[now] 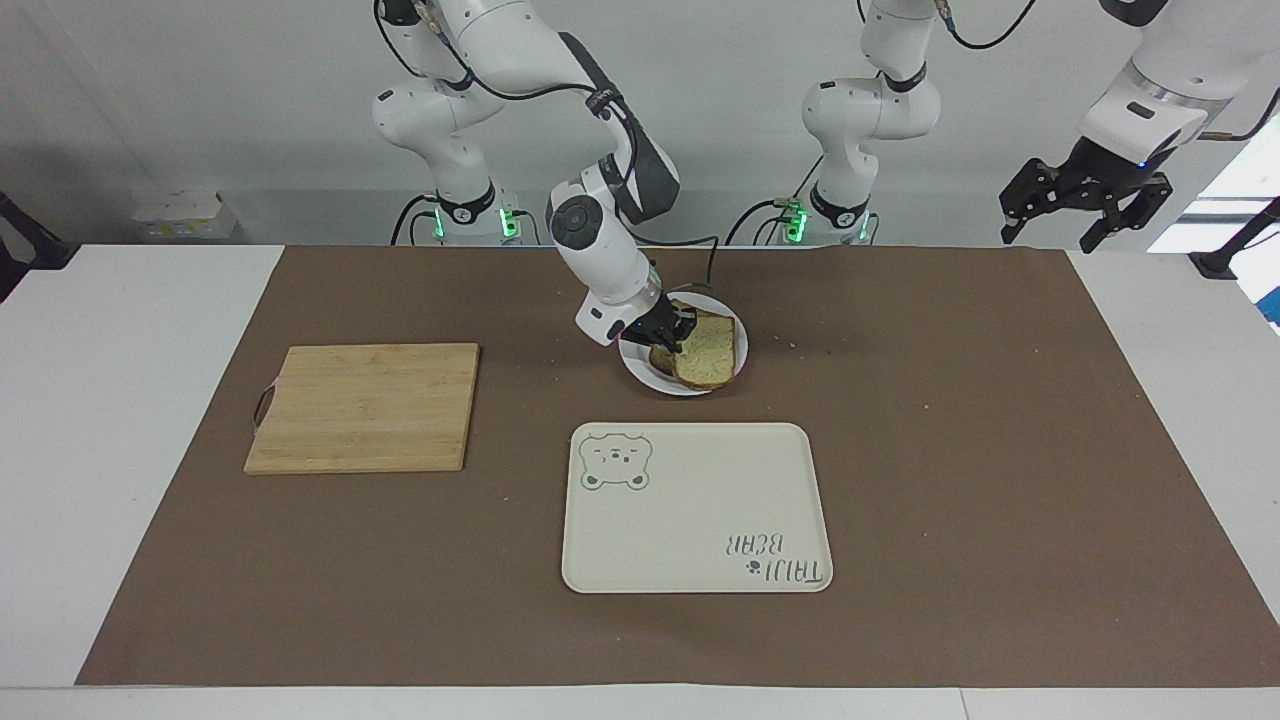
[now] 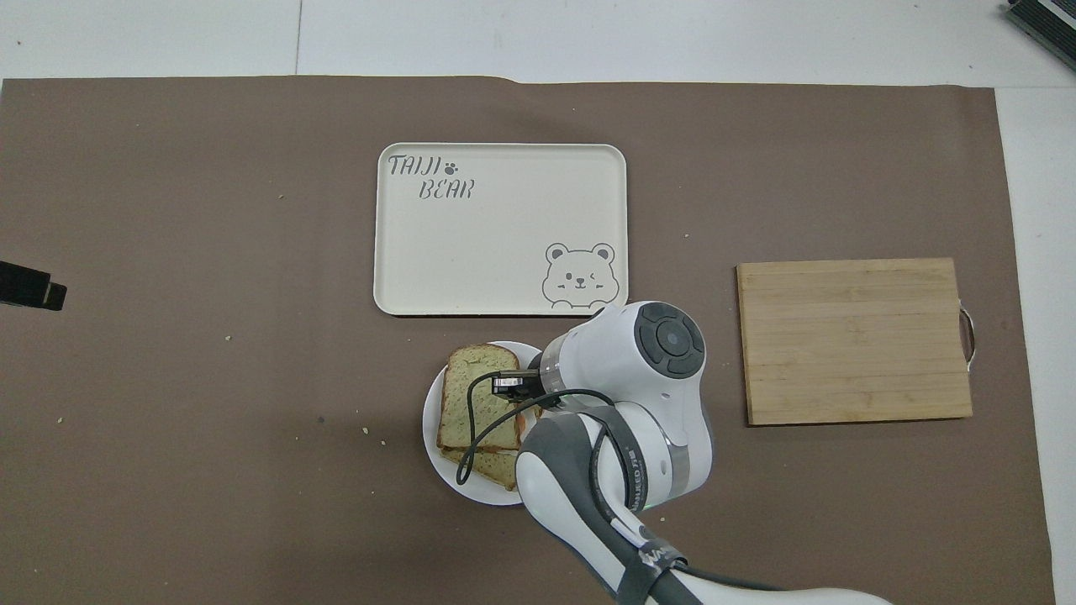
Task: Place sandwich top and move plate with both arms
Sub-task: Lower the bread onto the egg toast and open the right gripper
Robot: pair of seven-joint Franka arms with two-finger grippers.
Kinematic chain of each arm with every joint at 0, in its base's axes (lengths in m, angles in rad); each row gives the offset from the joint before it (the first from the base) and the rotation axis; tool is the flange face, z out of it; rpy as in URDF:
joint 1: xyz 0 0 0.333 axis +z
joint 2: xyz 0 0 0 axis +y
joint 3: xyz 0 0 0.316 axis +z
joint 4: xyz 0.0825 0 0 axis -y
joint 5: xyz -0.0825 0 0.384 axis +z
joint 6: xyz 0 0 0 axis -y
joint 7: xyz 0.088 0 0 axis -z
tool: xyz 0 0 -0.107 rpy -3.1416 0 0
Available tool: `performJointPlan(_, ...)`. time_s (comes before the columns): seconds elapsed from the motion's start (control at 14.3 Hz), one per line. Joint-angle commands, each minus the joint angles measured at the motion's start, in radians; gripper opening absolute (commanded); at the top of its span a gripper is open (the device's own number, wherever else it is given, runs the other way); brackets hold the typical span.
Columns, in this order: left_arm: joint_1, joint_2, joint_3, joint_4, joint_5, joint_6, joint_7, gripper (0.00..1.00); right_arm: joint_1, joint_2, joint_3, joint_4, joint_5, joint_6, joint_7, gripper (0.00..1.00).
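The sandwich top [image 1: 711, 350], a pale speckled slice with a brown crust, lies nearly flat on a lower toast slice [image 1: 660, 357] on the small white plate [image 1: 681, 390]. My right gripper [image 1: 667, 335] is low over the plate and shut on the top slice's edge toward the right arm's end. In the overhead view the top slice [image 2: 477, 395] covers most of the lower slice [image 2: 494, 468] on the plate [image 2: 432, 437], and the right gripper [image 2: 507, 386] is at its edge. My left gripper [image 1: 1084, 203] waits open, high over the left arm's end of the table.
A cream bear tray [image 1: 700, 510] lies farther from the robots than the plate and also shows in the overhead view [image 2: 496, 244]. A wooden cutting board [image 1: 365, 405] lies toward the right arm's end and shows in the overhead view [image 2: 853, 340]. Crumbs dot the brown mat.
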Motion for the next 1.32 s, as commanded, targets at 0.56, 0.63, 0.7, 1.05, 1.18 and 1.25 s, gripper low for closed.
performJointPlan(0.56,0.001,-0.025,0.002,-0.026,-0.006,-0.007,-0.009,1.00,-0.054,-0.017,0.005,-0.035,-0.036,0.013,-0.067,1.00)
performJointPlan(0.63,0.001,-0.025,0.002,-0.025,-0.006,-0.007,-0.009,1.00,-0.056,-0.016,0.003,-0.034,-0.036,0.015,-0.064,1.00)
performJointPlan(0.7,0.001,-0.023,0.002,-0.023,-0.006,-0.005,-0.010,1.00,-0.056,-0.013,0.002,-0.032,-0.039,0.022,-0.064,1.00)
performJointPlan(1.05,-0.005,-0.026,0.000,-0.028,-0.006,-0.025,-0.015,1.00,-0.143,-0.025,0.000,-0.008,-0.272,0.010,-0.065,1.00)
performJointPlan(1.18,-0.011,-0.026,-0.001,-0.032,-0.007,-0.016,-0.015,1.00,-0.192,-0.051,0.000,0.003,-0.306,-0.008,-0.067,1.00)
performJointPlan(1.25,-0.013,-0.028,-0.001,-0.034,-0.007,-0.013,-0.010,1.00,-0.214,-0.068,0.000,0.009,-0.327,-0.027,-0.067,1.00)
